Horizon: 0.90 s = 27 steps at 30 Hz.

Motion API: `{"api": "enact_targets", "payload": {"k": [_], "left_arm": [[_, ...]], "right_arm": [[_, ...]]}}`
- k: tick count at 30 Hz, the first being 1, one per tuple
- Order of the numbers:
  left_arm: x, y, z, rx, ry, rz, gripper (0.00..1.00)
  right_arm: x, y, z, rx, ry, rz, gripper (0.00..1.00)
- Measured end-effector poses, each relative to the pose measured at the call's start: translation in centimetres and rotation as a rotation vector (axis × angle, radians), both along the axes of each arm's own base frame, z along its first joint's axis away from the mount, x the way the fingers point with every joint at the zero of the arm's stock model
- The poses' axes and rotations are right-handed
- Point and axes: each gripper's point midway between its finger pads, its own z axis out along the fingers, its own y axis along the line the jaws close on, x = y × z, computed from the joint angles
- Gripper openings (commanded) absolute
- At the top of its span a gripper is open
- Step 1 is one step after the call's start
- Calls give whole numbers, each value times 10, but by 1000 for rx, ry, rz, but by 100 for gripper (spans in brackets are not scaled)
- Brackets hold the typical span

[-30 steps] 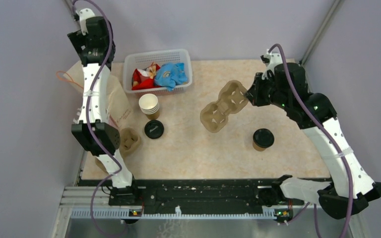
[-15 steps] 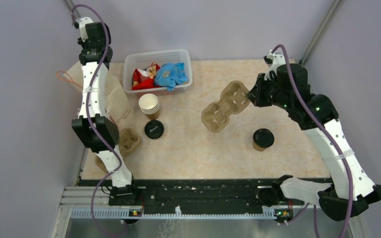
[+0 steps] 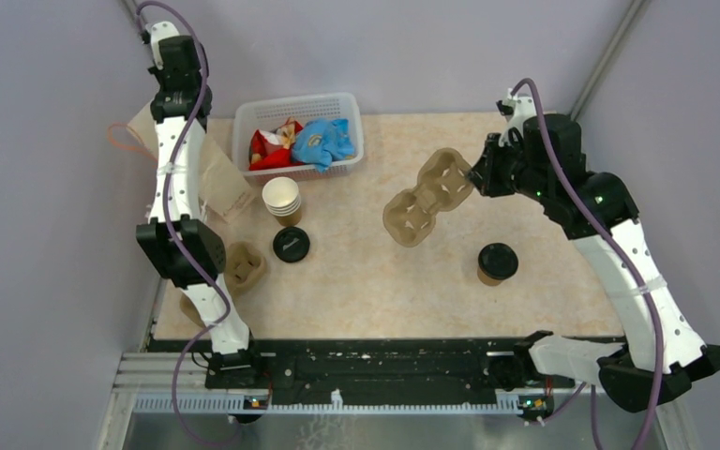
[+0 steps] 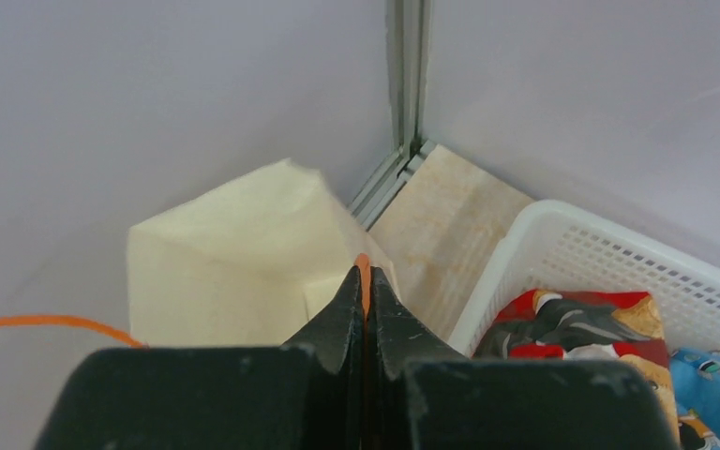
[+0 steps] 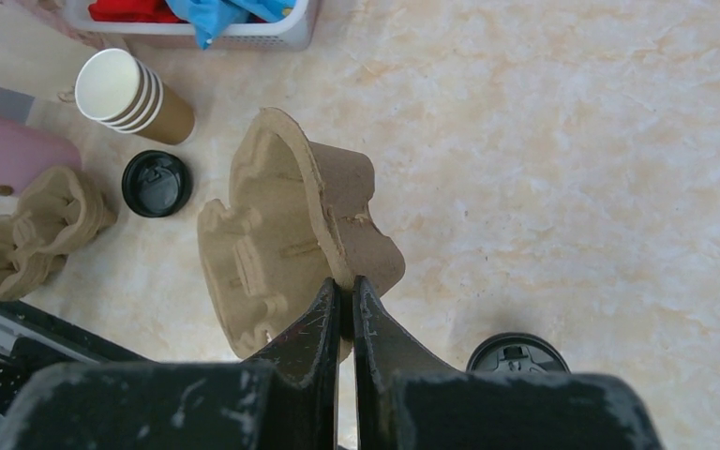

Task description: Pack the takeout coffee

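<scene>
Pinching a thin orange handle cord point(image 4: 363, 266) in the left gripper point(image 4: 364, 281), jaws pressed flat together on it; reaching high into the far left corner, above a pale paper bag point(image 4: 234, 248) and just beside a white mesh basket point(image 4: 600, 253); inside that basket, red and blue snack packets point(image 3: 300, 141).

Clamping the thin rim of a moulded pulp cup carrier point(image 5: 281, 225) in the right gripper point(image 5: 347, 286), fingers closed tight on the edge; holding it tilted and raised over the middle of the marbled tabletop point(image 3: 375, 291).

Leaving the takeout coffee point(image 3: 497, 262) untouched, upright on the table toward the right side, kraft cup under a round black lid; near the raised carrier but apart from it, on its near right in the overhead view; showing only part of its lid at the bottom edge of the right wrist view.

Toward the left of the table, well apart from the coffee: a stack of lidless paper cups point(image 3: 281, 199) just in front of the basket; a loose black lid point(image 3: 291, 245) just beside the stack on its near side; a second pulp carrier point(image 3: 244, 265) lying beside that lid, next to the left arm's elbow.
</scene>
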Motion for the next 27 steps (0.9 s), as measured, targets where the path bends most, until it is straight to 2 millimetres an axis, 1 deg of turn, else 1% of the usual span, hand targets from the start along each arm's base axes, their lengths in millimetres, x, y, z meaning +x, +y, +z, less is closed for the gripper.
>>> {"api": "enact_targets", "payload": {"k": [3, 7, 9, 11, 13, 14, 16, 18, 19, 21, 24, 25, 27], "left_arm": [[6, 1, 16, 43, -43, -27, 0], [9, 3, 52, 119, -124, -50, 0], [10, 1, 80, 160, -187, -68, 0], [10, -5, 110, 192, -259, -103, 0], [6, -17, 146, 230, -349, -158, 0], [4, -26, 159, 245, -380, -191, 0], [-3, -55, 190, 284, -453, -295, 0], [-12, -97, 217, 329, -514, -418, 0], [-19, -125, 230, 352, -546, -493, 0], [-32, -177, 249, 381, -603, -628, 0], [-58, -254, 270, 402, -681, -846, 0], [-67, -272, 274, 406, -701, -903, 0], [-81, -294, 279, 409, -723, -976, 0]], "right_arm": [[3, -3, -2, -11, 8, -5, 0], [12, -5, -7, -31, 21, -12, 0], [14, -4, -11, -42, 31, -7, 0], [15, -3, -12, -47, 34, -5, 0], [15, -4, -13, -51, 33, -3, 0], [15, -4, -12, -52, 32, -3, 0], [15, -5, -8, -53, 23, -10, 0], [16, -8, 0, -50, 2, -24, 0], [17, -9, 5, -48, -11, -32, 0], [16, -14, 12, -46, -32, -52, 0], [11, -23, 28, -46, -67, -86, 0], [8, -28, 35, -45, -83, -101, 0], [1, -37, 51, -38, -117, -134, 0]]}}
